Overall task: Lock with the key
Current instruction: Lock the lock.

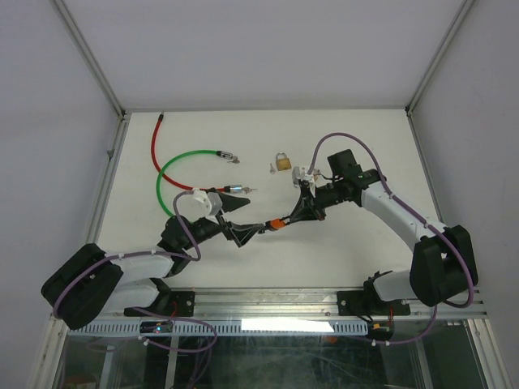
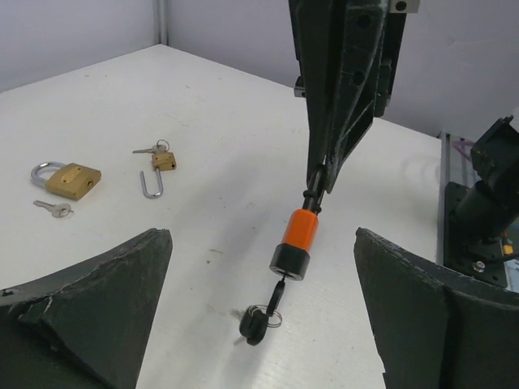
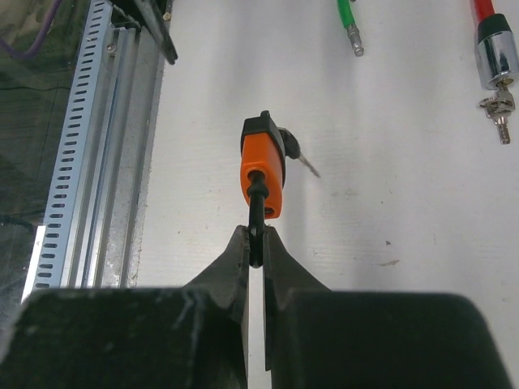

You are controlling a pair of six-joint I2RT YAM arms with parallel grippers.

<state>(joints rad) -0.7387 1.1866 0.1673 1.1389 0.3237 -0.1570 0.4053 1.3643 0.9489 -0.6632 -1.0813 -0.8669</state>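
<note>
An orange padlock (image 2: pixel 298 235) with a black base hangs above the table, and my right gripper (image 3: pixel 255 243) is shut on its black shackle (image 3: pixel 258 212). A black-headed key (image 2: pixel 280 290) sits in the keyhole at the lock's bottom, with a ring and a second black key (image 2: pixel 258 324) dangling from it. My left gripper (image 2: pixel 261 243) is open, its wide fingers (image 2: pixel 122 300) on either side of the lock and touching nothing. In the top view the lock (image 1: pixel 277 224) is at the table's middle, between the left gripper (image 1: pixel 254 232) and the right gripper (image 1: pixel 289 217).
A brass padlock (image 2: pixel 71 180) lies beside a small loose key (image 2: pixel 55 208); a smaller open padlock (image 2: pixel 158 166) with keys lies near it. A green cable lock (image 1: pixel 182 162) and a red cable lock (image 1: pixel 155 144) lie at the far left. A slotted metal rail (image 3: pixel 97 162) runs along the near edge.
</note>
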